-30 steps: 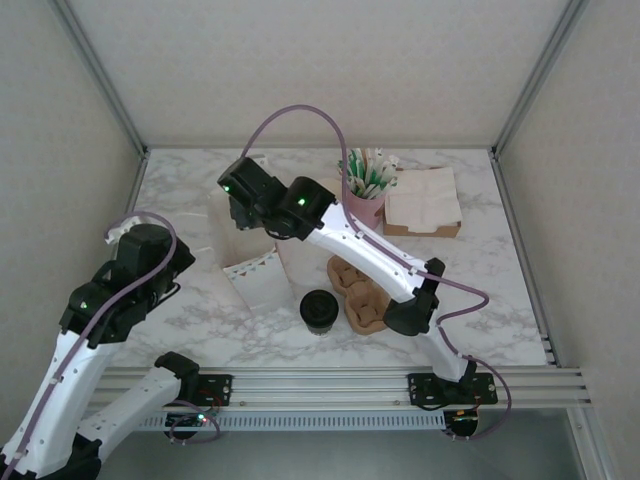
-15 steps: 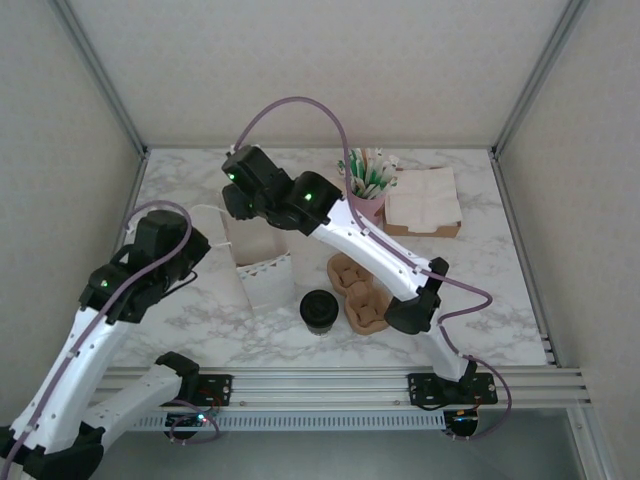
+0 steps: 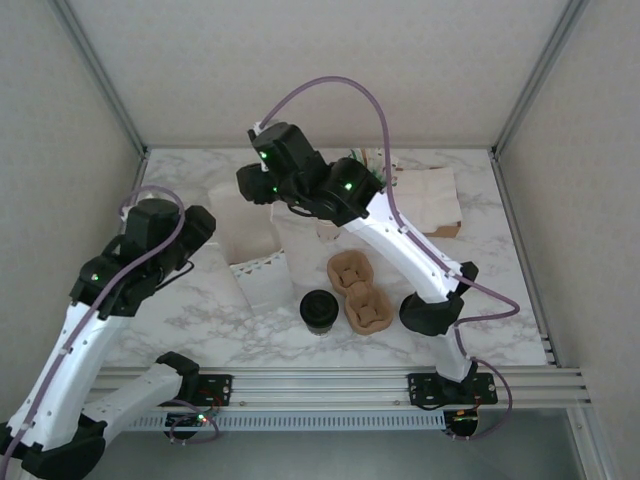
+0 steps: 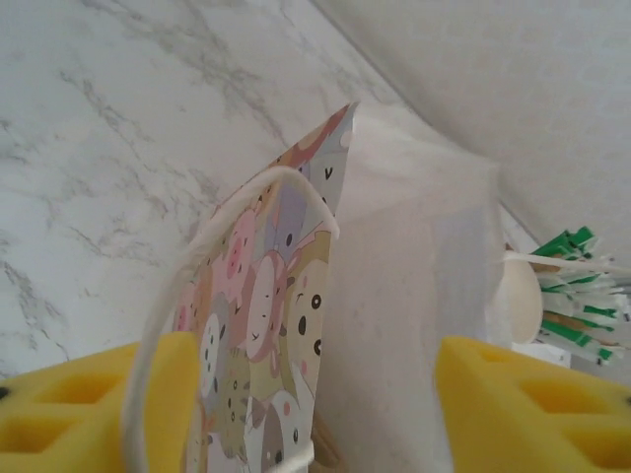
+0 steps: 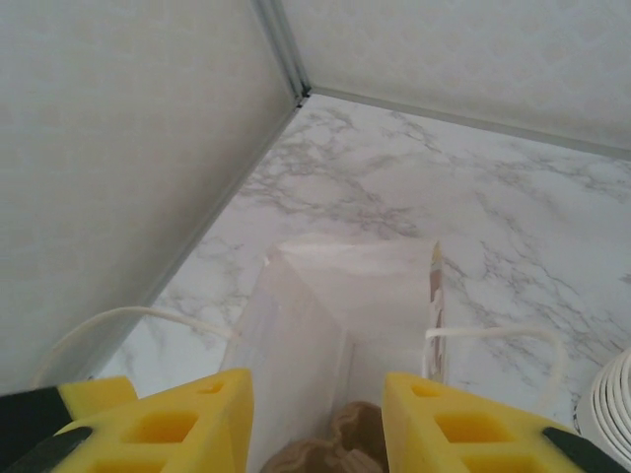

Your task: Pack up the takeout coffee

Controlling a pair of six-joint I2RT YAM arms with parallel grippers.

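Note:
The takeout coffee (image 3: 319, 309), a small cup with a round black lid, stands near the table's front middle, apart from both grippers. A white paper bag (image 3: 255, 255) with a cartoon-animal side (image 4: 266, 325) and string handles (image 4: 237, 202) rests left of it. My left gripper (image 3: 200, 233) (image 4: 315, 370) is at the bag's left side. Its yellow fingers (image 4: 108, 394) stand wide apart with the bag's edge between them. My right gripper (image 3: 254, 186) (image 5: 317, 399) hovers over the bag's far end, open, looking into the bag's mouth (image 5: 345, 296).
A brown cardboard cup carrier (image 3: 358, 291) lies right of the coffee. A tray of napkins (image 3: 438, 198) sits at the back right. Green-wrapped straws (image 4: 577, 281) stand behind the bag. Stacked cup rims (image 5: 613, 399) show at the right edge. Walls enclose three sides.
My left gripper has opened and moved in against the bag. The right arm has swung right and back above the bag, its fingers a little wider. The bag's mouth has spread.

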